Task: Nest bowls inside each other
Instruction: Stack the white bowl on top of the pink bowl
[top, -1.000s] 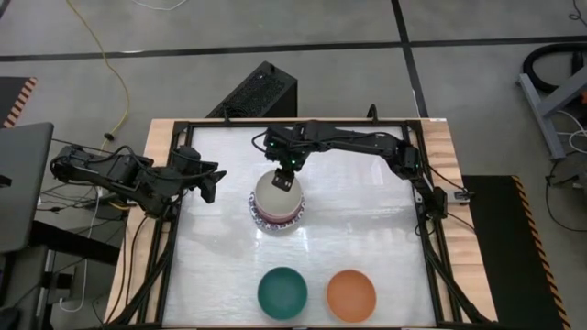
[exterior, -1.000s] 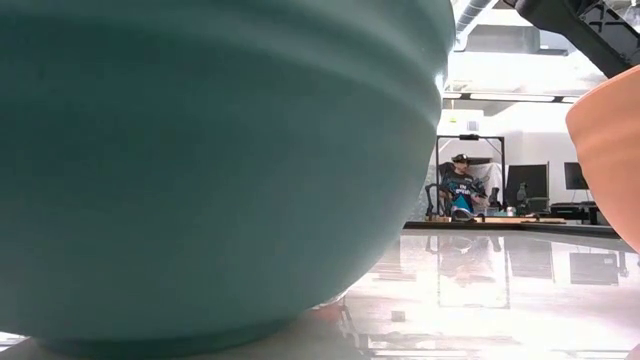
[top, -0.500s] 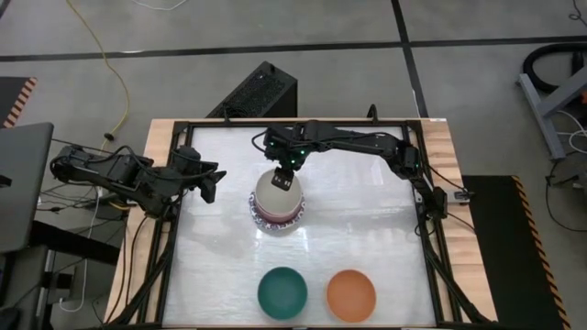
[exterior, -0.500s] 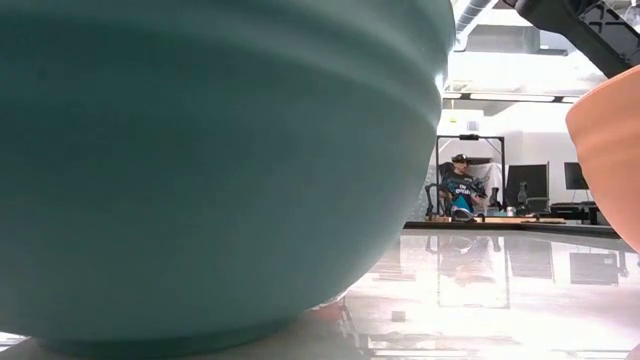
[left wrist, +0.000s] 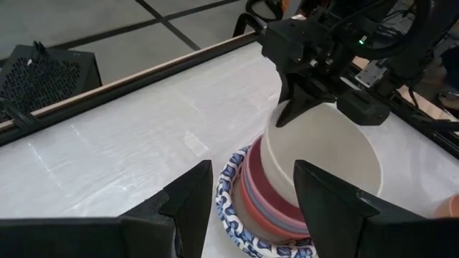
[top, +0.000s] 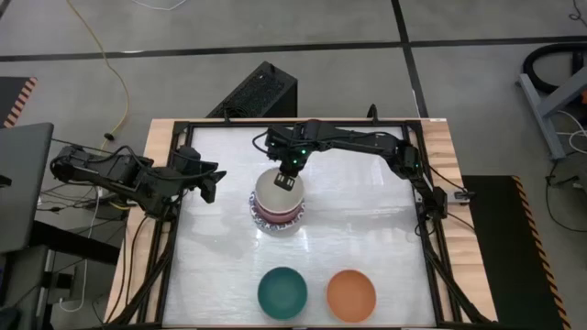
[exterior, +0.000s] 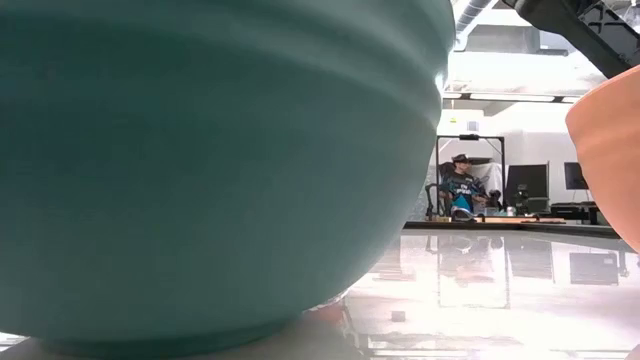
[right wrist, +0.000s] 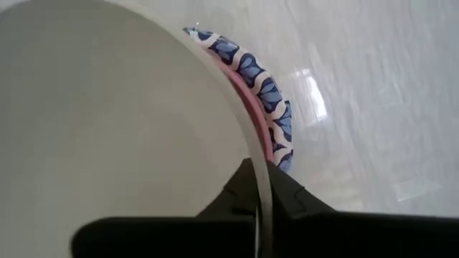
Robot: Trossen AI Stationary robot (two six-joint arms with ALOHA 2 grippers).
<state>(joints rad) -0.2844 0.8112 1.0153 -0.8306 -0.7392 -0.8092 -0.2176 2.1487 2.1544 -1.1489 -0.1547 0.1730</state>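
Note:
A stack of nested bowls [top: 278, 213] stands at the table's middle: a blue-patterned white bowl [left wrist: 233, 208] at the bottom, red and pink ones [left wrist: 269, 201] in it, and a cream bowl [left wrist: 323, 154] on top. My right gripper [top: 287, 174] is over the stack's far side, shut on the cream bowl [right wrist: 107, 107]. My left gripper [top: 209, 183] waits open to the stack's left, above the table, touching nothing. A green bowl [top: 282, 291] and an orange bowl [top: 351, 294] rest on their bases near the front edge. My right gripper has the cream bowl's rim [right wrist: 259, 179] on its far side, one finger inside the bowl and one outside. The fingers come from above, slanting down from the far side. The bowl sits in the top of the stack, tilted and standing high above the pink bowl.
The black frame rails [top: 174, 229] run along the table's edges. In the low view the green bowl [exterior: 200, 160] fills most of the picture, with the orange one [exterior: 610, 150] at its side. A person [exterior: 460, 188] sits far behind the table.
My right gripper has stayed over the stack's far side and has now closed on the cream bowl's rim. The cream bowl now looks rounder from above than a second ago.

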